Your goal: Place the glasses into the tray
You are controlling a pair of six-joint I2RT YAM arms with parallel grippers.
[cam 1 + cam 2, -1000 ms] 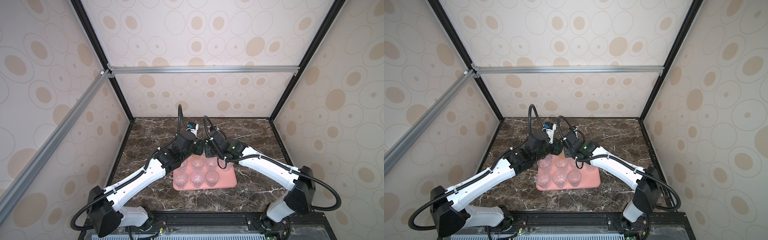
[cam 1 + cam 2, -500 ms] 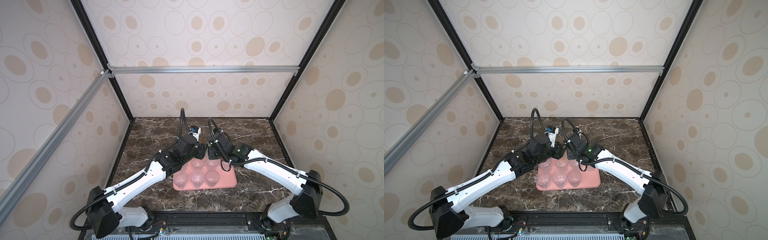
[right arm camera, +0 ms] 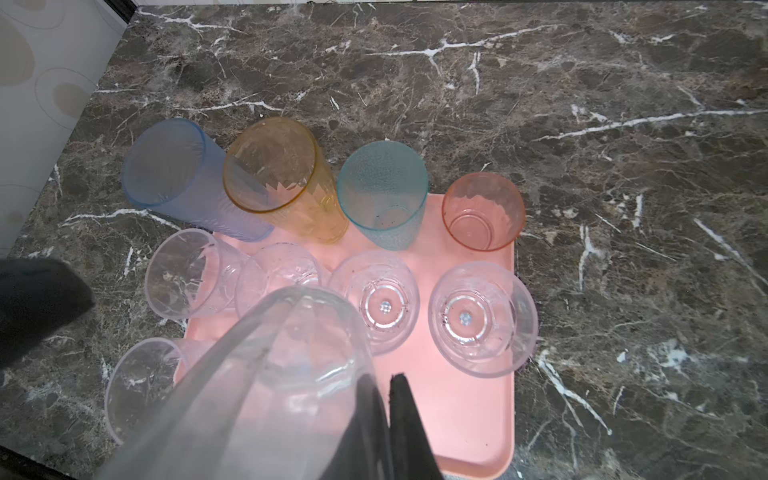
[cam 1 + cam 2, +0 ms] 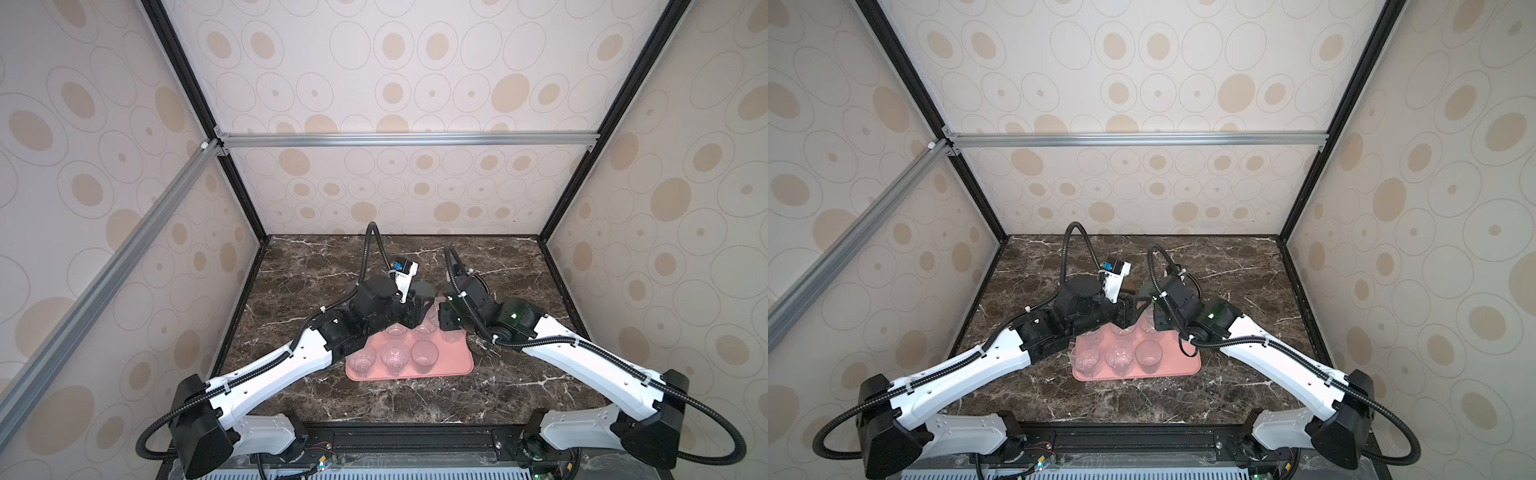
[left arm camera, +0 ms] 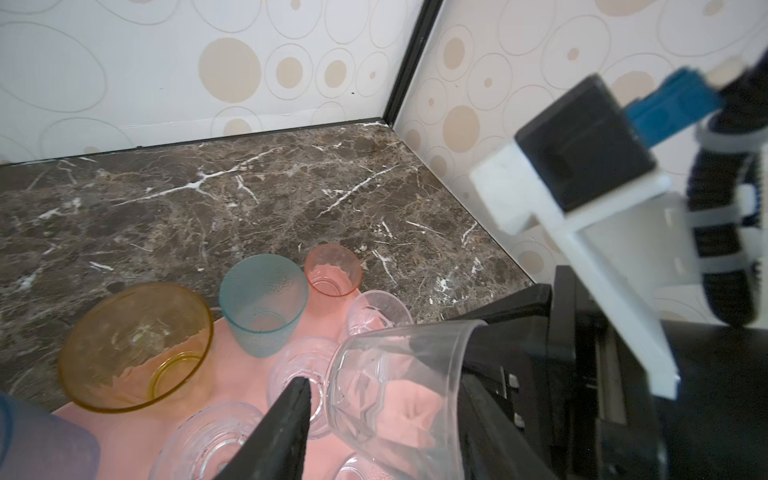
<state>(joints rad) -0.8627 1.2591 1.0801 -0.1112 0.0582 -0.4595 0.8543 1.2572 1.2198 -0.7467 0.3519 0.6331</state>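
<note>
Two robot arms meet over a pink tray (image 4: 454, 362) on a marbled tabletop (image 3: 623, 208). This looks like the last step of the task, with one clear glass left to set down.

The right tool (image 3: 384, 386) is closed, pinching the wall of a clear glass, the pinched glass (image 3: 270, 374), above the tray. The left tool (image 5: 390, 353) has the same glass lying aslant between its jaws over the tray. Those jaws are opening to let it go.

In the tray's far row stand a blue (image 3: 166, 166), an amber (image 3: 270, 166), a teal (image 3: 382, 183) and a short pink (image 3: 482, 212) glass. Clear glasses fill the middle, and three more line the near edge (image 4: 392, 359).

Judged next move: lower the pinched glass upright onto the tray's only wide bare patch (image 3: 465, 415), at the near right corner, then let go. The pinched glass needs righting before it can stand.

Room is tight. The tools hang near each other, the standing glasses are packed close, and the rim is low. The open tabletop to the right offers the clearest way out.
</note>
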